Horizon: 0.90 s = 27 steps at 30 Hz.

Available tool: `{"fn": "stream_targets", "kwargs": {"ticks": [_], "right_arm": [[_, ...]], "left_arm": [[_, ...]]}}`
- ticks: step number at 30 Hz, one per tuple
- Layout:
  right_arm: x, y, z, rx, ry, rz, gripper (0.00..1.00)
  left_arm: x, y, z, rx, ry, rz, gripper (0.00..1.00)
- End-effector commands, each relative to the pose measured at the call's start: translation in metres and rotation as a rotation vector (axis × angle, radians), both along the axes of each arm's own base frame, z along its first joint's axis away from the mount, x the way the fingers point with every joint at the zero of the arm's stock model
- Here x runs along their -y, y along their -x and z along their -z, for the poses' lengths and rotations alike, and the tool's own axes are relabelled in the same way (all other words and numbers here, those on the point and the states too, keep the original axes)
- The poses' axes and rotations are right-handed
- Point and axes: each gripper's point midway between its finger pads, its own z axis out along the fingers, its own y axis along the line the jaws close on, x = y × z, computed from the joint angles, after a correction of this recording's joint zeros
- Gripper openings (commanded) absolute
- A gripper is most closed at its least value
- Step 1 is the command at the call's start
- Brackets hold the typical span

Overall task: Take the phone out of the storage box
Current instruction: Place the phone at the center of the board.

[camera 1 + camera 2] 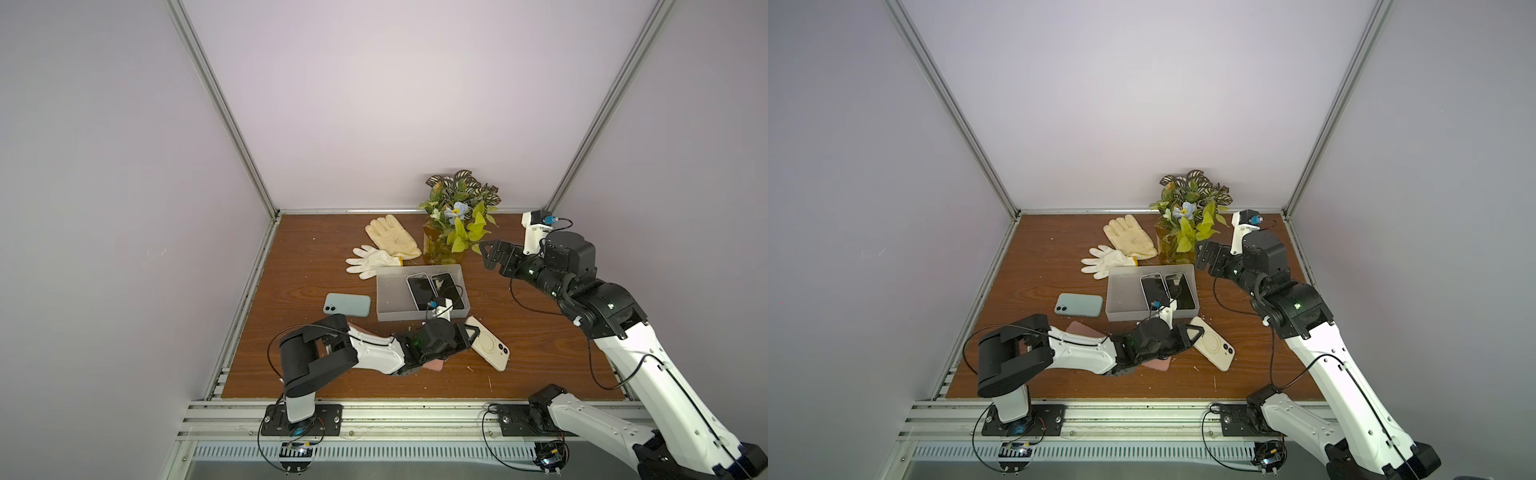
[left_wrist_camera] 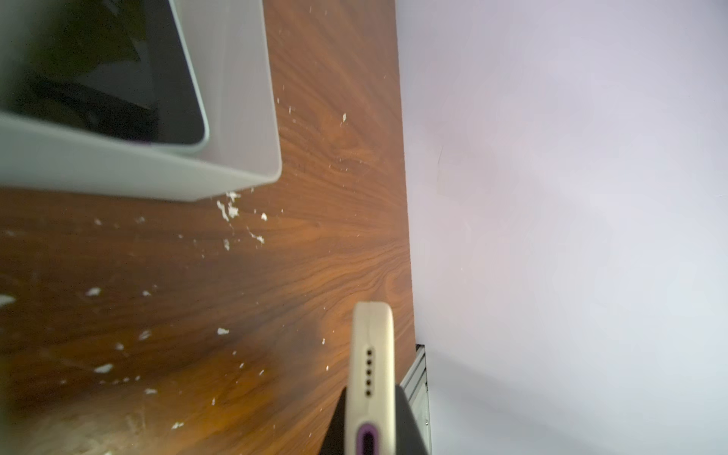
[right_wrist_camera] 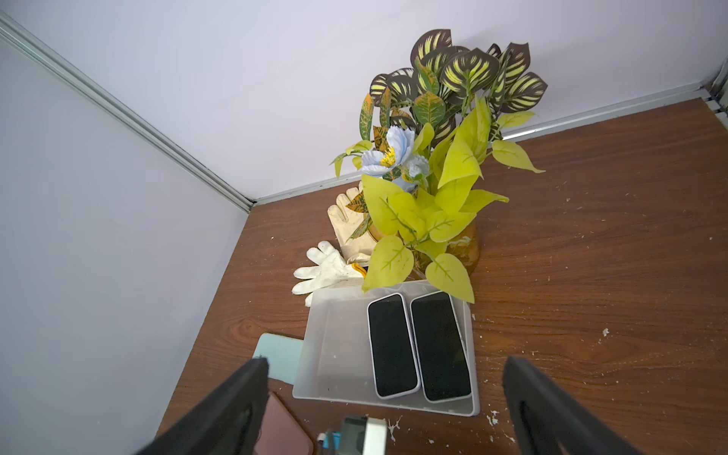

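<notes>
Cream plastic shows between the jaws of the left pincer (image 1: 473, 332): it is closed on one end of the cream phone (image 1: 490, 345), back side up. This phone is outside the box (image 1: 390, 291), just beside its near right corner and over the desk (image 1: 540, 365). In the left wrist view the phone (image 2: 370, 346) is seen edge-on between the dark fingers (image 2: 407, 417); I cannot tell if its far end touches the desk.

Inside the box two phones (image 3: 392, 346) lie flat, screens up, side by side against its right wall. The right pincer (image 1: 490, 251) hangs spread wide and empty, above the desk just right of the box.

A teal phone (image 1: 347, 304) lies on the desk just left of the box, and a pink phone (image 1: 1158, 363) lies partly under the left arm.

My judgement: the taking out of the cream phone is almost done, and only laying it down and letting go is left. If the task means every phone, the two in the box are not yet taken out, and the right pincer looks ready for them.
</notes>
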Motion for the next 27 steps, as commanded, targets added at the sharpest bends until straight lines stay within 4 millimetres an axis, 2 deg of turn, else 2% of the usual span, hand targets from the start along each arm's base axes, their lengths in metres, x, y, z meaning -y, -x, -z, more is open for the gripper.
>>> {"fn": "stream_targets", "kwargs": {"ticks": [1, 4, 9, 14, 17, 24, 27], "right_arm": [[0.002, 0.005, -0.018, 0.057, -0.019, -0.009, 0.99], [0.003, 0.009, -0.014, 0.051, -0.018, -0.015, 0.99], [0.002, 0.015, -0.005, 0.034, -0.017, -0.035, 0.99], [0.003, 0.019, -0.001, 0.026, -0.009, -0.046, 0.99], [0.002, 0.021, 0.001, 0.018, -0.007, -0.054, 0.99], [0.001, 0.021, 0.007, 0.005, 0.008, -0.066, 0.99], [-0.002, 0.022, 0.01, -0.005, 0.004, -0.081, 0.99]], "left_arm": [[0.027, 0.008, -0.032, 0.012, 0.138, 0.009, 0.0], [0.034, 0.015, -0.015, -0.022, 0.12, 0.017, 0.0], [0.029, 0.015, 0.016, -0.056, 0.068, -0.012, 0.0], [0.031, 0.017, 0.032, -0.088, 0.049, -0.009, 0.01], [0.027, 0.018, 0.044, -0.117, 0.036, -0.024, 0.26], [0.015, 0.021, 0.057, -0.141, -0.001, -0.035, 0.58], [0.007, 0.021, 0.057, -0.148, -0.043, -0.047, 0.78]]}}
